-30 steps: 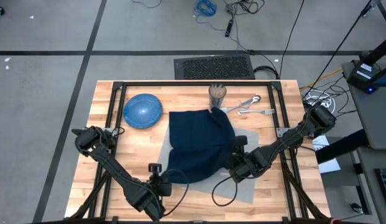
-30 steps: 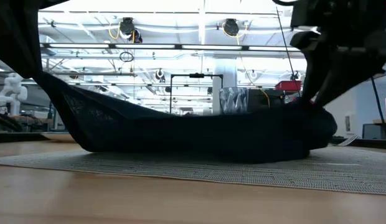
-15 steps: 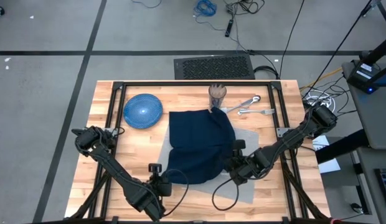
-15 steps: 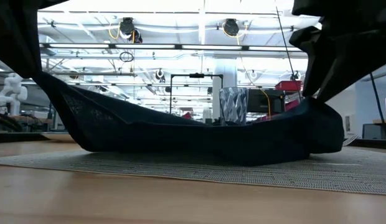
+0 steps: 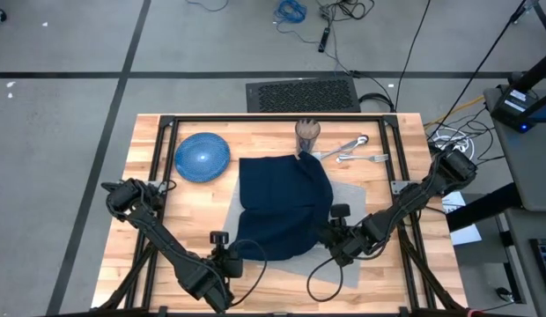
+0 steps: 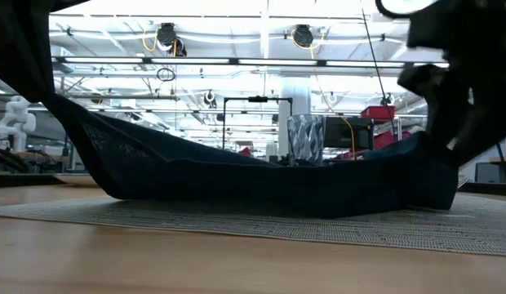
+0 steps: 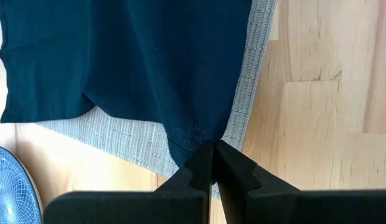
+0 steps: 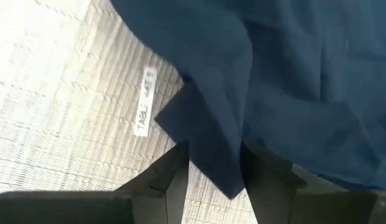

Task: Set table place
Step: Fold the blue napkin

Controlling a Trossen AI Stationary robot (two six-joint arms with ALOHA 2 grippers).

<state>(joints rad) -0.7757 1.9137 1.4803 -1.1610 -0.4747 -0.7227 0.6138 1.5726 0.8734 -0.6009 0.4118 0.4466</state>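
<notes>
A navy napkin (image 5: 282, 207) lies over the grey placemat (image 5: 354, 195) in the middle of the wooden table (image 5: 405, 176). My left gripper (image 5: 236, 252) is shut on the napkin's near left corner and holds it up off the mat. My right gripper (image 5: 331, 236) is part open around the near right corner, low over the mat. In the low view the cloth (image 6: 261, 175) climbs to the upper left and sags onto the placemat (image 6: 237, 220) in the middle. A round blue plate (image 5: 202, 156) sits on the wood at the far left. My left gripper pinches the napkin's corner tip (image 7: 194, 138) between its two shut fingers, slanting down from the near side. That corner is lifted, and the cloth runs taut away from the fingers. My right gripper has a folded corner of the napkin (image 8: 215, 146) between its two fingers (image 8: 177, 171), slanting down from the near right. Several layers sit in the gap. The corner is close over the placemat (image 8: 75, 112).
A cup (image 5: 307, 134) stands at the far edge behind the napkin, with cutlery (image 5: 352, 148) lying to its right. Bare wood shows at the near left and along the table's right side. A cable loops over the mat's near right corner (image 5: 330, 275).
My right gripper has sunk and gone a little toward the table's near right, tipping as it went, still part open around the napkin. The napkin's right end has come down with it and spread farther right over the mat. The lifted left corner has stayed put.
</notes>
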